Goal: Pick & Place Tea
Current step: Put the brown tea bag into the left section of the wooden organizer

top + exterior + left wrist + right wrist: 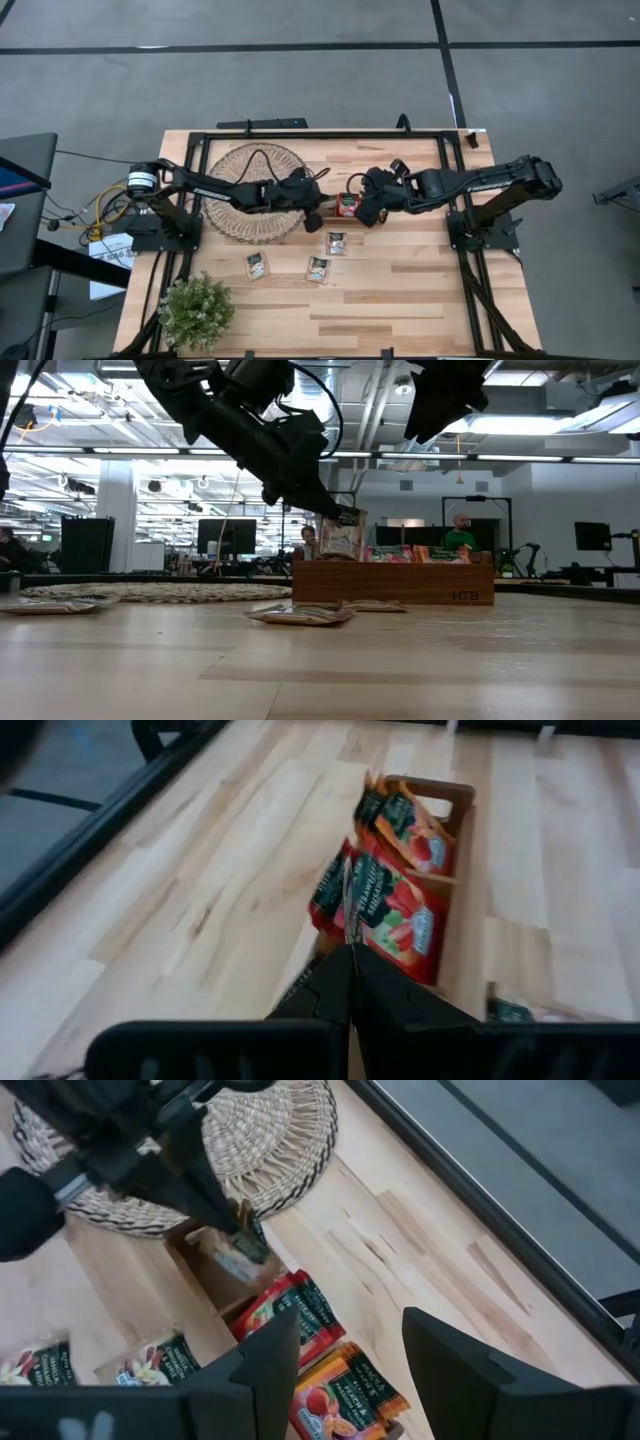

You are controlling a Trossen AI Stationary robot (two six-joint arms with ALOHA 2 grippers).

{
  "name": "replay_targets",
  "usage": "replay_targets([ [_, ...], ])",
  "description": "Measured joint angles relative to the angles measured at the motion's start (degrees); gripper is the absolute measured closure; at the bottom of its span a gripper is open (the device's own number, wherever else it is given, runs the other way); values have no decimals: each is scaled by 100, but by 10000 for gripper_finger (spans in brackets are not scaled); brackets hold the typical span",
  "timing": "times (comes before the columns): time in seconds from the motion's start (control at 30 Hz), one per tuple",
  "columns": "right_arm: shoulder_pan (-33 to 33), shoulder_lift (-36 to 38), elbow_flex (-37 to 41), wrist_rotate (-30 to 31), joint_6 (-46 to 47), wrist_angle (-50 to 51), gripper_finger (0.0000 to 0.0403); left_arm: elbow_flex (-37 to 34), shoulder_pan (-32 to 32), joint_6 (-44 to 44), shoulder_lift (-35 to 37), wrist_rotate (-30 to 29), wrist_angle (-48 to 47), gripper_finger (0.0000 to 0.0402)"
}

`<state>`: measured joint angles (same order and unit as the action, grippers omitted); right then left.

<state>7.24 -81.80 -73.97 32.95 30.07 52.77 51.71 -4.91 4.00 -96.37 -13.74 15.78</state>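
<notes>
A pale tea sachet (343, 538) hangs over the left end of the long wooden tray (400, 585) with my left gripper (335, 512) shut on it. In the right wrist view the same sachet (243, 1252) is above an end compartment. Red tea sachets (385, 905) stand upright in the neighbouring compartments. Three pale sachets (318, 269) lie flat on the table nearer the front edge. My right gripper (345, 1368) stands open above the tray, a little to the right of the left gripper, with nothing between its fingers. My left gripper pinches the pale sachet's top edge (341, 518) between its two fingertips. The fingers slant down from the table's left side. The sachet hangs upright below them, its lower edge at the level of the tray's rim; whether it touches the tray I cannot tell.
A round woven mat (245, 175) lies under the left arm, left of the tray. A small potted plant (195, 310) stands at the near left corner. A black frame (330, 133) runs along the table's far side. Bare wood (420, 290) stretches at the near right.
</notes>
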Motion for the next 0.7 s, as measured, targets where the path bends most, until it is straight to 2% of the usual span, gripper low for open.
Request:
replay_targets([
  [0.1, 56, 0, 0, 2, 6, -17, 232, 28, 0, -50, -16, -216, -101, 401],
  [0.33, 73, 0, 0, 2, 4, -42, 237, 28, -2, -58, -16, -295, -418, 401],
  [0.7, 75, 0, 0, -2, -3, -101, 239, 28, -24, -375, 6, -601, -416, 401],
])
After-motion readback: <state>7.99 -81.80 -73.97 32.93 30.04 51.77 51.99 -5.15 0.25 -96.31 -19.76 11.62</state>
